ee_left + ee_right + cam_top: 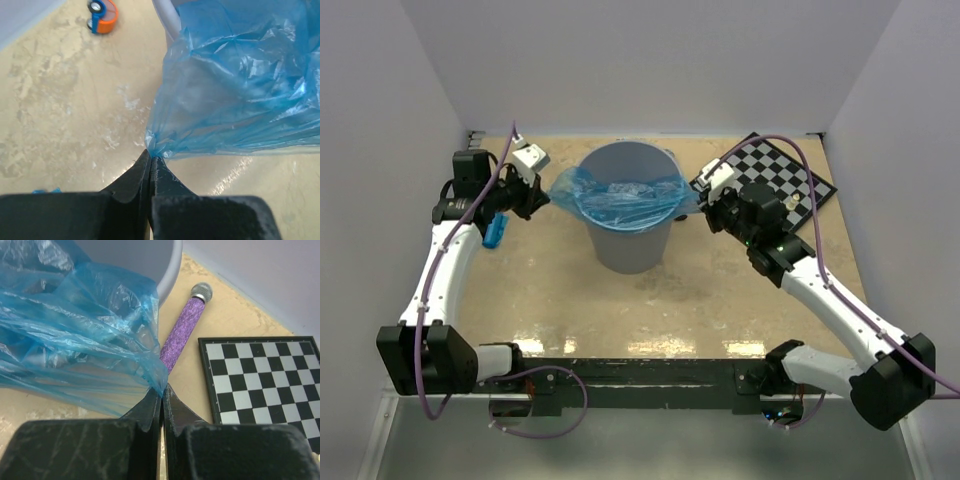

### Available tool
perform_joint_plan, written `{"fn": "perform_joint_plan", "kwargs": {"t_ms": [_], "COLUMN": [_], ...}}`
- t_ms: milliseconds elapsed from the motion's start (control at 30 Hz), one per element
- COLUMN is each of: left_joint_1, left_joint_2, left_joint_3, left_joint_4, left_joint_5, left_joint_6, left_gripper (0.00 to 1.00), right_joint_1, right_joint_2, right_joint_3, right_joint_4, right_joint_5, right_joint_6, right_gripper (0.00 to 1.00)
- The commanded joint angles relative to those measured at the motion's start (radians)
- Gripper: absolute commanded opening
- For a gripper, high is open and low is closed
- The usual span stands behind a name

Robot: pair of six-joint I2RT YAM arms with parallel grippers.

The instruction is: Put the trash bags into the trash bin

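left hand point(150, 156): it's clamping shut on one corner of the bag point(235, 90), and the film is bunching to a point right at the tips

right hand point(161, 392): it's doing the same on the opposite corner, clenched on a gathered bit of film

bag: it's hanging stretched between the two hands and draping across the mouth of the bin point(625, 245). The middle is sagging inside while the edges are spilling over the rim on both sides.

bin: it's sitting upright on the table point(650, 320), roughly midway between the hands

handling: I'm guessing the bag is weighing next to nothing. It's looking soft, floppy, crinkly and slippery, so it's probably going to billow and cling rather than drop, and film this thin may be risking a tear if it gets dragged over the rim.

where to grab: I'm thinking the gathered corners, where the film is bunching thick. A single flat layer would likely be slipping out.

count: I'm counting 1 bag for sure, 1 bin and 2 hands. There's also a small blue thing point(497, 232) lying by the left arm, and I can't tell if it's another bag.

other stuff: 1 mic point(182, 332) is lying just beside the bin, 1 board point(265, 385) is sitting past it, and 1 toy point(102, 15) is sitting off on the left side
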Motion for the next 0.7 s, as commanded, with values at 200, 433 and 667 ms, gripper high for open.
{"fn": "perform_joint_plan", "kwargs": {"t_ms": [200,433,667], "left_joint_1": [0.007,0.007,-0.031], "left_joint_2": [0.011,-0.198,-0.209], "left_joint_3": [0.085,0.005,-0.049], "left_joint_4": [-0.006,0.052,0.102], "left_joint_5": [-0.060,0.017,0.106], "left_joint_6": [-0.032,0.206,0.416], "left_gripper": [0.41,0.57,0.61], "right_joint_1": [-0.009,-0.009,-0.011], "right_joint_2": [-0.014,-0.037,0.065], "right_joint_3": [0.119,0.279,0.329], "right_joint_4": [-0.001,-0.251,-0.285], "right_joint_5": [0.044,-0.269,-0.329], "right_joint_6": [-0.057,-0.322,-0.474], "right_gripper": [0.41,0.57,0.58]}}
